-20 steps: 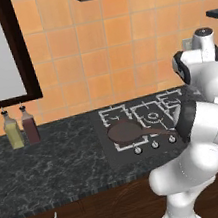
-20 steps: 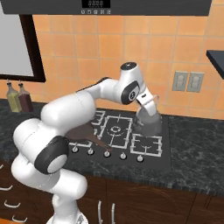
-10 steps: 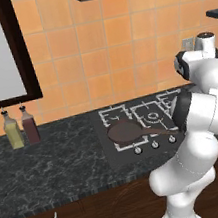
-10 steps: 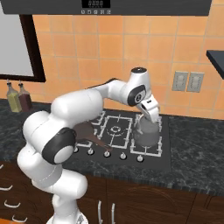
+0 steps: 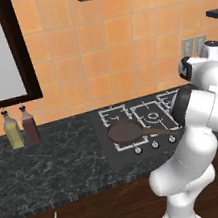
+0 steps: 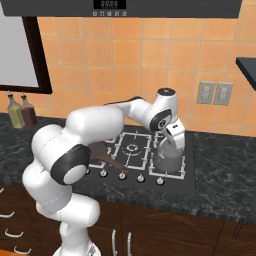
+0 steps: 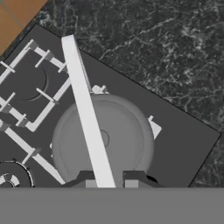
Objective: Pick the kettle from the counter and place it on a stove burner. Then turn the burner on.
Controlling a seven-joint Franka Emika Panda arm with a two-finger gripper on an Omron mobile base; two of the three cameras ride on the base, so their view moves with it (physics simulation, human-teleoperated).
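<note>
The gripper (image 6: 172, 144) hangs straight above the kettle (image 6: 167, 159), its two dark tips closed on the thin arched handle (image 7: 86, 113) at its top. The kettle sits upright on the stove burner (image 6: 170, 161) at the cooktop's right end, handle running lengthwise across its round lid. Right of the cooktop lies speckled black counter (image 6: 225, 167); behind it, orange tile wall (image 6: 140, 65).

The light is soft and even all over, with no strong lamp on any side and no bright glare. The orange wall tiles (image 5: 106, 55) look bright, while the counter (image 5: 54, 161) and the cooktop (image 6: 185, 182) stay dark, with only faint shadows. The two base views look a bit soft and grainy, and the kettle (image 7: 103, 140) in the hand view is sharp at its edges.
</note>
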